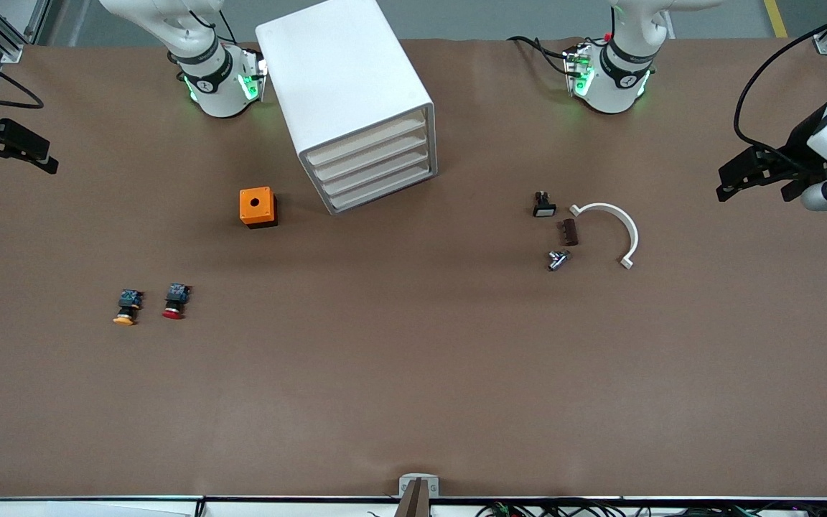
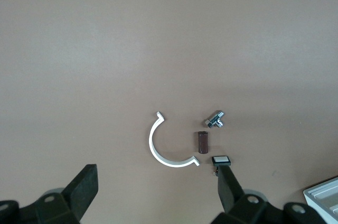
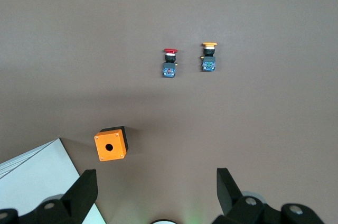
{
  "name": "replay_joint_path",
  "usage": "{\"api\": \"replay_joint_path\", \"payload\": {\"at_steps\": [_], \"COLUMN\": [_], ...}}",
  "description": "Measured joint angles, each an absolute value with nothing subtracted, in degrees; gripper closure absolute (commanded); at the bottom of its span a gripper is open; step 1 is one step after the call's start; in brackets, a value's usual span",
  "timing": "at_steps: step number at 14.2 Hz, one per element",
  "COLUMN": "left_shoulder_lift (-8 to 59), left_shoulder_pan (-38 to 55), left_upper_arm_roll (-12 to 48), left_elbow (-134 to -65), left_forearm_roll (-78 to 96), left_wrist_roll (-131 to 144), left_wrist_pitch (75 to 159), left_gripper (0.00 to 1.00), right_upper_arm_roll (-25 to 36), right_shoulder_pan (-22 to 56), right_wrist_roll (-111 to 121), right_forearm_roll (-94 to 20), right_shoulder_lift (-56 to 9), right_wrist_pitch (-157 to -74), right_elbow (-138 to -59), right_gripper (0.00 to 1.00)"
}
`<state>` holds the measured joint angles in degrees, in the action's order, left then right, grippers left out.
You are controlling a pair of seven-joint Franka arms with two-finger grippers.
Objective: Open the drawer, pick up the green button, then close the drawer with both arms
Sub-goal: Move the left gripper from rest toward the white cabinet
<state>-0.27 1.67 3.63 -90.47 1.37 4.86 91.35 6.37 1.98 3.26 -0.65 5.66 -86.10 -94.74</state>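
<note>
The white cabinet [image 1: 345,79] stands between the two arm bases, and a corner of it shows in the right wrist view [image 3: 37,174]. Its four drawers are all shut. The drawer [image 1: 382,189] of the task is the lowest one. The green button is hidden. My left gripper [image 1: 753,192] hangs open and empty over the left arm's end of the table [image 2: 158,187]. My right gripper [image 1: 19,164] hangs open and empty over the right arm's end [image 3: 156,189].
An orange box [image 1: 258,207] with a hole on top sits beside the cabinet. A red-capped button [image 1: 175,301] and an orange-capped button [image 1: 126,307] lie nearer the camera. A white curved clip [image 1: 611,226], brown block [image 1: 570,232], metal fitting [image 1: 557,260] and white-capped switch [image 1: 543,206] lie toward the left arm's end.
</note>
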Motion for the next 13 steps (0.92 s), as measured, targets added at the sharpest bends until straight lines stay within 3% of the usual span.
{"api": "replay_joint_path", "payload": {"at_steps": [7,13], "left_shoulder_lift": [0.89,8.65], "left_shoulder_pan": [1.52,2.09], "left_upper_arm_roll": [3.51,3.61], "left_elbow": [-90.48,-90.52], "left_forearm_roll": [1.37,1.37], "left_wrist_roll": [4.95,6.1], "left_wrist_pitch": [91.13,91.07], "left_gripper": [0.0,0.0], "right_upper_arm_roll": [6.37,6.37], "right_shoulder_pan": [1.97,1.97], "right_wrist_roll": [3.2,3.17], "right_forearm_roll": [-0.65,-1.19], "right_shoulder_lift": [5.66,5.67], "right_wrist_pitch": [-86.12,-86.12], "right_elbow": [-94.75,-94.83], "right_gripper": [0.0,0.0]}}
